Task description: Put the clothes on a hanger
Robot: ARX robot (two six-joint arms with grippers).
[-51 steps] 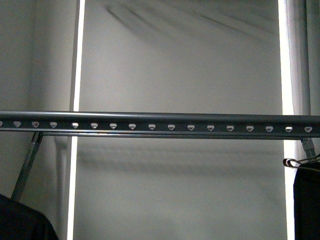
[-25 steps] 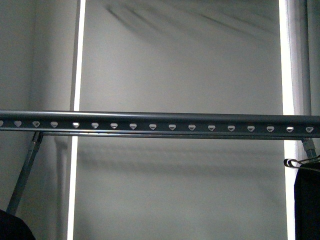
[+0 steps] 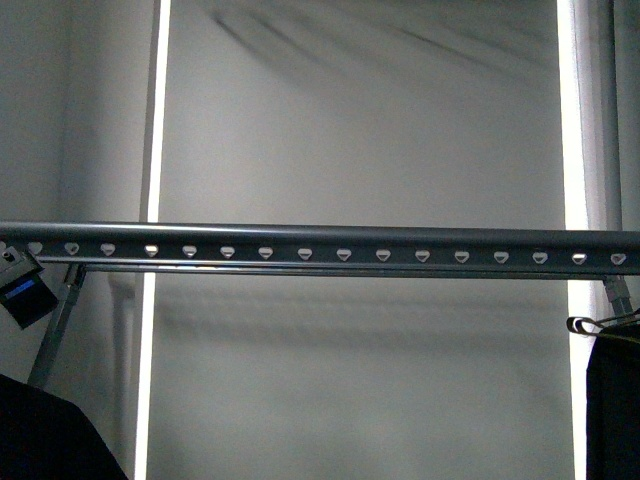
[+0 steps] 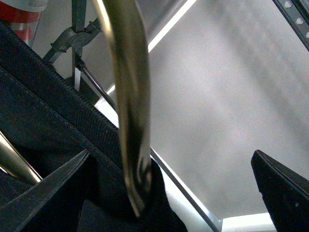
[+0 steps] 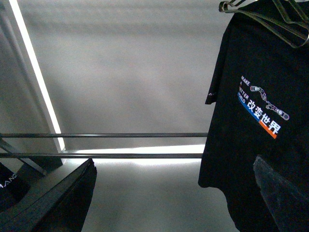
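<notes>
In the left wrist view the black T-shirt [image 4: 48, 121] fills one side, its stitched neck band running across. A blurred brass-coloured hanger hook [image 4: 129, 96] rises out of the fabric. My left gripper [image 4: 164, 193] is open, and the hook and fabric lie close to one finger [image 4: 43, 191], clear of the other. In the front view the T-shirt [image 3: 45, 435] shows as a black mass at the bottom left, below the rail [image 3: 320, 245]. My right gripper [image 5: 174, 198] is open and empty. A black hem with white letters [image 5: 8, 186] shows beside one of its fingers.
Another black garment [image 3: 612, 405] hangs from a brass-coloured wire hanger [image 3: 600, 325] at the right end of the rail. In the right wrist view it [image 5: 256, 125] carries a coloured print. Two thin bars [image 5: 120, 145] cross behind. A small dark part with a blue label [image 3: 25, 285] sits under the rail's left end.
The black T-shirt at the bottom left of the front view dropped lower, then rose again. The dark part with the blue label has come into view under the rail's left end.
</notes>
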